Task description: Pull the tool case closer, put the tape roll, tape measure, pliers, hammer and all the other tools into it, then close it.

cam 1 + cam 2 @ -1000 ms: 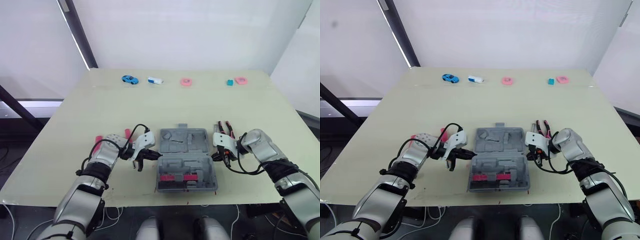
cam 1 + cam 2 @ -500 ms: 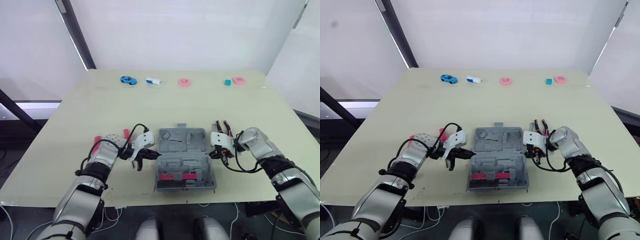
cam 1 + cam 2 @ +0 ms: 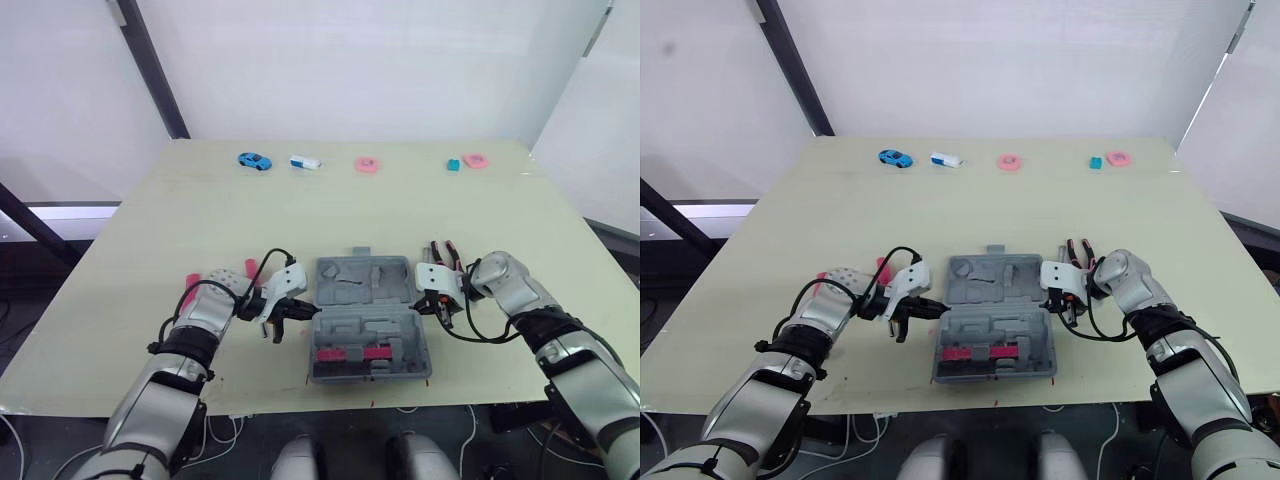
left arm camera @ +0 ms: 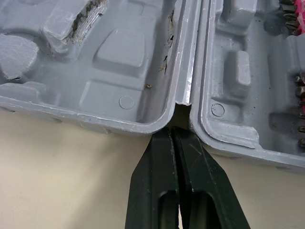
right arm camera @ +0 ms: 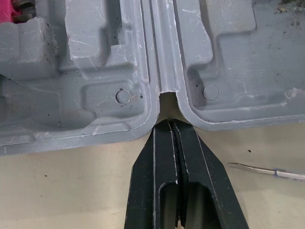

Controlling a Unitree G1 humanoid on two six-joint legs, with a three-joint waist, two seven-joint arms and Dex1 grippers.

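Two grippers attend one tool case (image 3: 367, 318), which lies opened flat on the table (image 3: 300, 215) close to its front edge, both grey halves facing up.

Left gripper (image 4: 171, 133): positioned at the case's left side. Its two black fingers are pressed together with nothing between them, tips set at the notch where the halves meet along the hinge.

Right gripper (image 5: 170, 125): positioned at the case's right side, fingers likewise closed on nothing, tips at the matching hinge notch.

Contents: the nearer half carries a row of pink-and-dark bits (image 3: 352, 354). The farther half shows moulded recesses.

Outside the case: pliers (image 3: 443, 250) with red-and-black handles lie on the table just behind the right gripper. A slim metal rod (image 5: 267, 171) lies on the table near that gripper. A pink handle (image 3: 252, 264) lies beside the left wrist, partly hidden; the tool cannot be identified.

Far edge, well apart from the case, left to right: blue toy car (image 3: 253, 160), white-and-blue item (image 3: 305, 161), pink ring (image 3: 366, 163), teal block (image 3: 454, 164), second pink ring (image 3: 475, 159).
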